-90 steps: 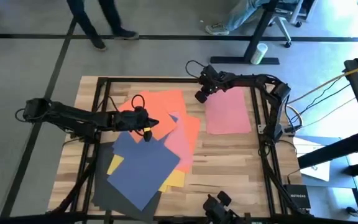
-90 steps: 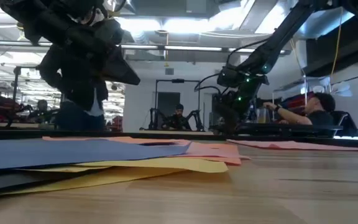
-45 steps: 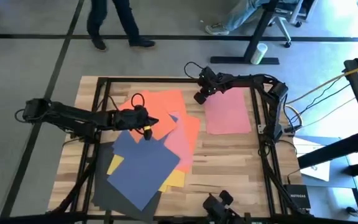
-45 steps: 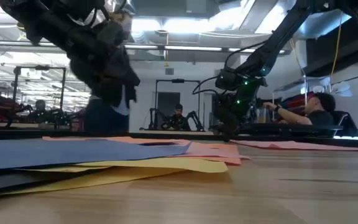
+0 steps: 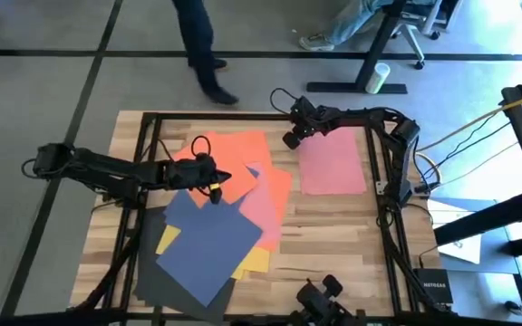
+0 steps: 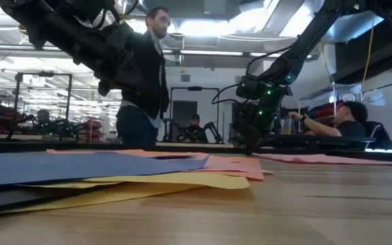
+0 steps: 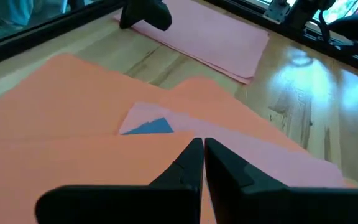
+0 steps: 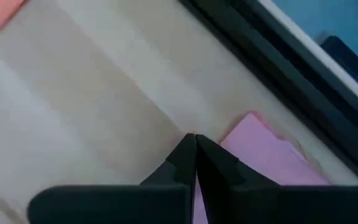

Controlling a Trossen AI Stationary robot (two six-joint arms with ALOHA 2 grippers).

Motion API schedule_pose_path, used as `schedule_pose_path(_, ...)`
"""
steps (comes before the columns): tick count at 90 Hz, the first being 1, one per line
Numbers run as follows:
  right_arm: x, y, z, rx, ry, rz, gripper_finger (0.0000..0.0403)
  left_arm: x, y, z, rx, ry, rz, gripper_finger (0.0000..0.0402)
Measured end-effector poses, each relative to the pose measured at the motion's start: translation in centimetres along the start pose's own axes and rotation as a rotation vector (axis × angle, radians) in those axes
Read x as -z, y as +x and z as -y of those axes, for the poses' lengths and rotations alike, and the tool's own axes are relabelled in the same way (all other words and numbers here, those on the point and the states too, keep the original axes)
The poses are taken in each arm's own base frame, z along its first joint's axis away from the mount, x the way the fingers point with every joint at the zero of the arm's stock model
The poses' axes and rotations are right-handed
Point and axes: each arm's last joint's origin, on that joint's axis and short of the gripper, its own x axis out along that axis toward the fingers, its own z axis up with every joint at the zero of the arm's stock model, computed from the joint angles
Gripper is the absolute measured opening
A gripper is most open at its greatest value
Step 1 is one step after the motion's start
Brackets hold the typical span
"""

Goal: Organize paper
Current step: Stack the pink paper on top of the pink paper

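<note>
Sheets of coloured paper lie overlapping at the table's left and middle: an orange sheet (image 5: 238, 152) on top at the far side, a navy blue one (image 5: 208, 240), a pink one (image 5: 263, 210), a yellow one (image 5: 254, 263) and a dark grey one (image 5: 157, 276). One stack of pink sheets (image 5: 332, 163) lies flat by itself at the far right. My left gripper (image 7: 197, 144) hangs shut above the orange sheet (image 7: 73, 124), clear of it. My right gripper (image 8: 195, 138) is shut, its tips low at the separate pink stack's far left corner (image 8: 253, 124). My right gripper points down at the edge of the separate pink stack beside its far left corner (image 8: 229, 149). Its own fingers hide the spot, so I cannot tell whether it touches the stack. The stack lies flat on the table.
A black metal frame (image 5: 243, 116) runs around the tabletop. Bare wood (image 5: 333, 235) shows at the near right. A person (image 5: 202, 45) walks on the floor beyond the table's far edge, and another sits at the far right (image 6: 346, 119).
The person beyond the far edge has walked toward the right. Both grippers have stayed about where they were, shut, and the sheets have not moved.
</note>
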Motion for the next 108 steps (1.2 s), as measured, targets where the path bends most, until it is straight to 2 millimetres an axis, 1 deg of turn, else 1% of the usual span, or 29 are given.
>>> schedule_pose_path(27,-0.1,0.1,0.2,-0.003,0.006,0.018,0.0000,0.0,0.0,0.0,0.000,-0.005,-0.002,0.0000)
schedule_pose_path(36,-0.3,-0.4,0.1,-0.020,-0.005,0.031,0.0000,0.0,0.0,0.0,0.000,-0.005,-0.002,0.0000)
schedule_pose_path(41,-0.6,-1.0,0.1,-0.033,-0.023,0.049,0.0000,0.0,0.0,0.0,-0.001,-0.005,-0.002,0.0000)
schedule_pose_path(51,-1.2,-2.9,0.1,-0.080,-0.056,0.097,0.0000,0.0,0.0,0.0,-0.001,-0.005,-0.003,0.0000)
schedule_pose_path(57,-1.2,-4.0,0.1,-0.098,-0.081,0.086,0.0000,0.0,0.0,0.0,0.001,-0.005,-0.003,0.0000)
schedule_pose_path(65,-1.0,-5.7,-0.5,-0.107,-0.144,0.070,0.0000,0.0,0.0,0.0,0.001,-0.009,-0.003,0.0000)
schedule_pose_path(73,-0.3,-7.3,-1.8,-0.144,-0.258,0.012,0.0000,0.0,0.0,0.0,0.001,-0.009,-0.003,0.0000)
schedule_pose_path(90,2.3,-9.3,-5.7,-0.233,-0.468,-0.173,0.0000,0.0,0.0,0.0,0.001,-0.009,-0.003,0.0000)
schedule_pose_path(108,5.4,-10.3,-9.7,-0.334,-0.612,-0.316,0.0000,0.0,0.0,0.0,0.002,-0.009,-0.003,0.0000)
